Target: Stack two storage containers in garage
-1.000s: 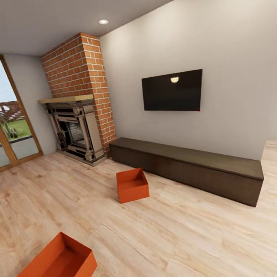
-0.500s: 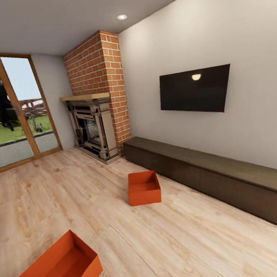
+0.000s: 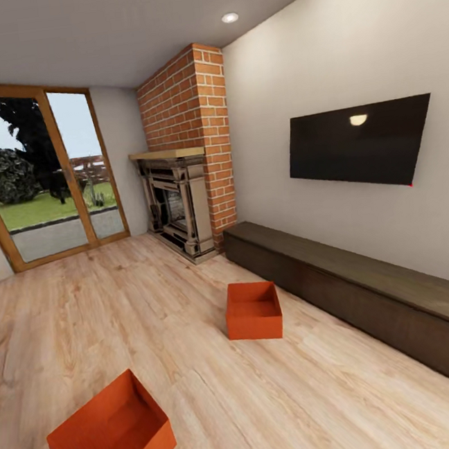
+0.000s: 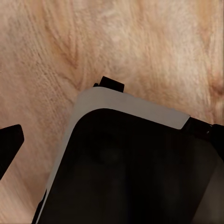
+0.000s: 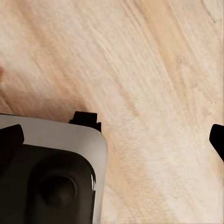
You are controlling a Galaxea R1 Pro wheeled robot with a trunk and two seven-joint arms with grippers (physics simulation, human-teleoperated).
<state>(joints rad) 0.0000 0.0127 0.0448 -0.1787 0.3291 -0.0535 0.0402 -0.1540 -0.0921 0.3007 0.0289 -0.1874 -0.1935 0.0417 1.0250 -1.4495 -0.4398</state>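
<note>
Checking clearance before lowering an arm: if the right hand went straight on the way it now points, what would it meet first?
Most likely the light wood floor. In the right wrist view, the right hand points at bare planks between its widely spread fingertips, with the robot's own base beside that line. Depth is unclear.

Light wood plank floor (image 5: 154,84), robot's dark base (image 5: 51,177); pincer (image 5: 112,135) fingertips apart

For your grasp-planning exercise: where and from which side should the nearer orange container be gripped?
Grip the nearer container by one upright side wall, from above. It sits open-topped on the wood floor, so the thin rim is exposed for fingers to straddle.
</note>
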